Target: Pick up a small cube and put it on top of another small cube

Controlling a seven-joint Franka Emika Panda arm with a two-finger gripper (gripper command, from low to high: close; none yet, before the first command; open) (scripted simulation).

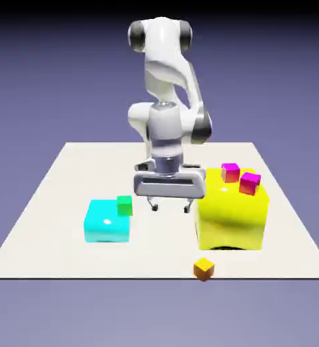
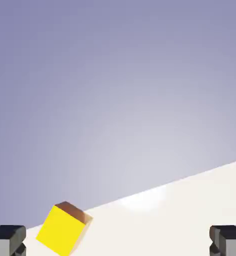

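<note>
Exterior view shows my tool (image 1: 171, 208) spread wide and empty above the pale counter (image 1: 60, 196), the tiny orange-yellow cube (image 1: 203, 268) near its front edge, well apart. It looks light, rigid and smooth; I would pinch two opposite flat faces. Plain blue-violet backdrop surrounds the flat, matte counter.

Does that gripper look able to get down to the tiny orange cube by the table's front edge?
Probably yes. The gripper hangs open between the cyan block and the big yellow block, and the orange cube sits alone on the table with nothing between them.
</note>
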